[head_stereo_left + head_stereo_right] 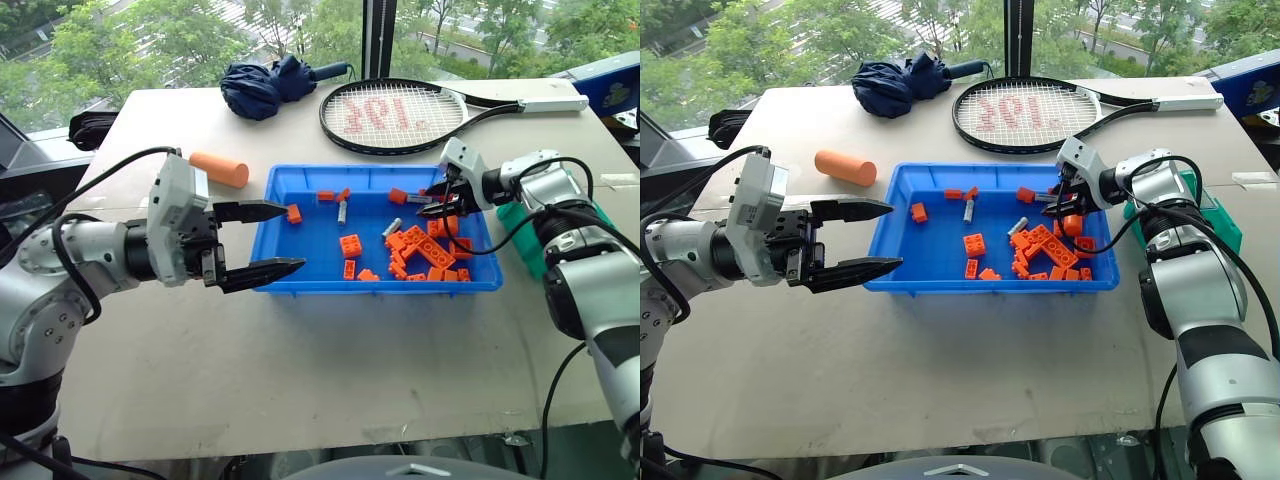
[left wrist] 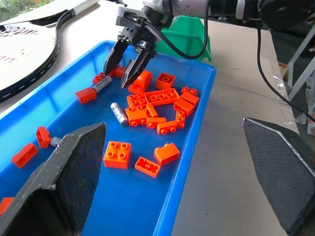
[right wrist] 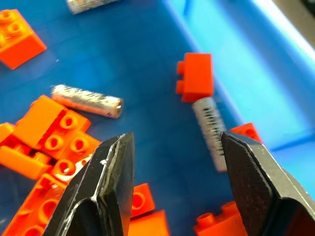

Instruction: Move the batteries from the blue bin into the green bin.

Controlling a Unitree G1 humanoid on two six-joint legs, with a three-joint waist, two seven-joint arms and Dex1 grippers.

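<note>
The blue bin [image 1: 300,265] sits mid-table, holding orange bricks and three slim silver batteries [image 1: 342,211] [image 1: 391,228] [image 1: 420,198]. My right gripper [image 1: 432,205] hovers open over the bin's far right corner with nothing between its fingers. In the right wrist view, one battery [image 3: 211,130] lies on the bin floor just beside one finger and another battery [image 3: 87,101] lies off to the other side. My left gripper [image 1: 292,237] stands wide open and empty at the bin's left rim. The green bin [image 1: 1222,222] stands to the right of the blue bin, mostly behind my right arm.
A heap of orange bricks [image 1: 425,250] crowds the bin's right half. A thick orange cylinder [image 1: 219,169] lies on the table left of the bin. Behind the bin are a racket [image 1: 395,113] and a folded dark umbrella [image 1: 265,85].
</note>
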